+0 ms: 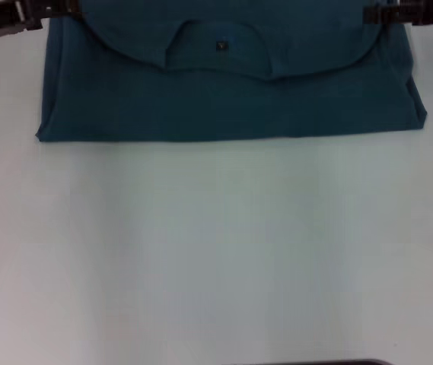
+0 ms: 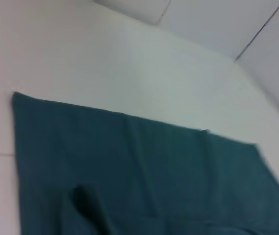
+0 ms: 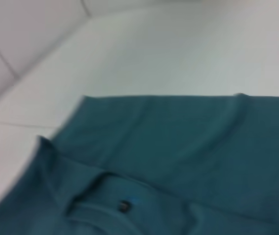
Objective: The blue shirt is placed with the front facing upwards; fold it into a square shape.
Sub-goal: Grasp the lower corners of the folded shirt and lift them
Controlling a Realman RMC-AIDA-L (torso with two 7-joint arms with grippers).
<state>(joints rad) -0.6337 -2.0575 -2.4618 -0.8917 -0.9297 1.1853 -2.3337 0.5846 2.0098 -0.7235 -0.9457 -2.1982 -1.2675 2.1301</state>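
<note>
Blue shirt [image 1: 231, 99] folded on table [image 1: 216, 251], claws at far corners

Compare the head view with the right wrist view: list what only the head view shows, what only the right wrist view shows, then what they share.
Only the head view shows both grippers above the shirt's far corners: the left gripper over the shirt's far-left corner, the right gripper over its far-right corner. It also shows the whole near folded edge.

Only the right wrist view shows the wall joint lines beyond the table.

Both show the dark teal-blue cotton shirt, its round collar with the small black neck label, and the white table.
</note>
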